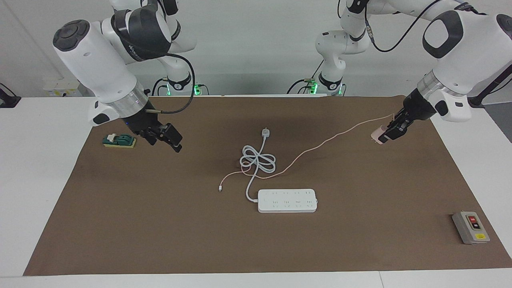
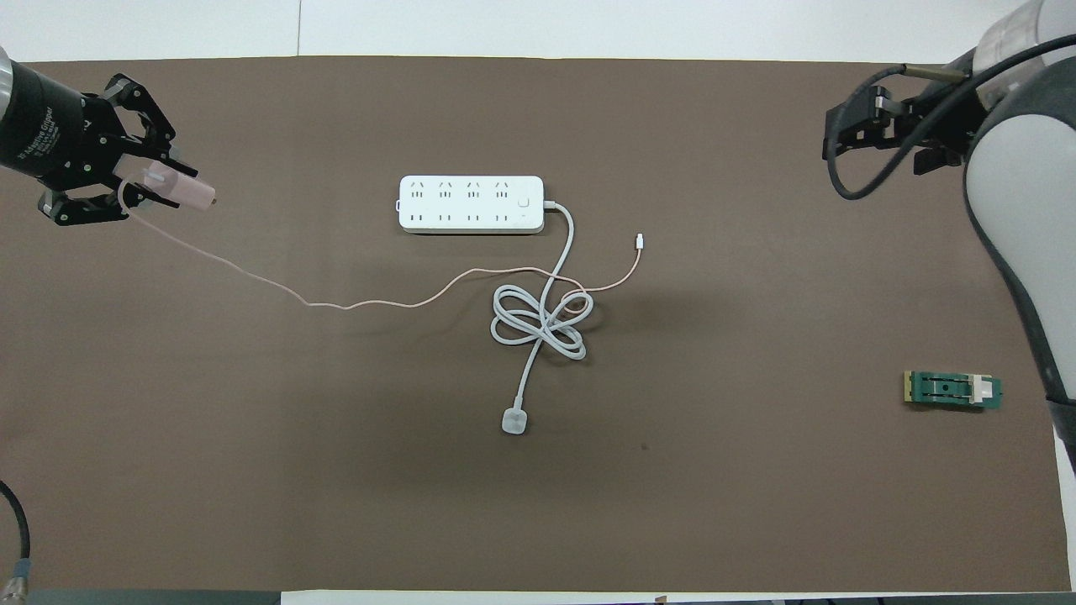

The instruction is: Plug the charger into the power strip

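The left pincer [image 1: 385, 134] is clamped tight on the charger [image 1: 378, 132], a small pale-pink cube held up in the air over the brown mat [image 1: 160, 224] at the left arm's end of the surface [image 1: 40, 168]. In the overhead view the charger [image 2: 181, 191] sticks out from between the closed fingers, pointing toward the middle of the mat. Its thin pink cable [image 1: 320, 145] hangs from the pincer, drops to the mat and runs toward the middle, where it crosses a coiled white cord [image 1: 258, 162] and ends in a small connector [image 1: 219, 189] lying flat.

The power strip [image 1: 287, 200] lies flat near the middle of the mat, sockets up, farther from the robots than the coil, well apart from the raised charger. Its thick white cord loops through the coil and ends in a white plug [image 1: 265, 132] nearer to the robots.

The right pincer [image 1: 170, 140] hangs over the mat toward the right arm's end with its fingers spread wide and nothing between them. A green block [image 1: 119, 140] sits on the mat beside it. A grey box with red and yellow buttons [image 1: 471, 227] rests on the mat just inside its edge, at the left arm's end
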Tool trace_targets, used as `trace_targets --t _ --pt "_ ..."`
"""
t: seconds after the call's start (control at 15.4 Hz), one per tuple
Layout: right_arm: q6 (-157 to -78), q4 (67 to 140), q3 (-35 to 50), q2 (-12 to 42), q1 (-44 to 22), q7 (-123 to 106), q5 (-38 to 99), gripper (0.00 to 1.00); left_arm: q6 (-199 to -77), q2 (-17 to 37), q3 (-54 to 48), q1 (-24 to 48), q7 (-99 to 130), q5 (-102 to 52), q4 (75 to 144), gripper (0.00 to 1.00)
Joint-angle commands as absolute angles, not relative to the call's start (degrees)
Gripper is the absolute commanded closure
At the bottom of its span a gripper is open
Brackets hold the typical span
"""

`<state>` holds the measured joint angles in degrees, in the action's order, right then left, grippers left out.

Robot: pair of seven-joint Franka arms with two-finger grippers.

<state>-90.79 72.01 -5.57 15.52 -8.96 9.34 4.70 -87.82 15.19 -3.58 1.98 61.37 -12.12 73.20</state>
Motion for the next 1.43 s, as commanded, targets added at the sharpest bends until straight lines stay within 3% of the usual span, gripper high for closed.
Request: trace_targets --t 0.0,0.39,0.59,1.37 --pt "-89.7 75.8 -4.9 10.4 -7.4 -0.2 1.2 0.00 -90.3 15.9 -3.1 6.9 75.6 -5.9 71.8 1.00" --pt "-89.2 85.8 -4.9 0.6 -4.8 -7.6 0.3 0.00 -94.2 18.7 -3.3 14.8 102.9 1.2 72.2 1.00" --pt "-88.6 92.2 -4.9 -4.1 -4.0 -7.3 0.3 0.00 -98.0 24.9 -3.3 18.8 110.6 1.7 72.1 1.00" --pt "-87.0 92.7 -4.2 -4.2 -1.9 -6.6 -1.0 0.00 -102.0 35.5 -2.1 18.9 113.2 5.7 67.8 1.00"
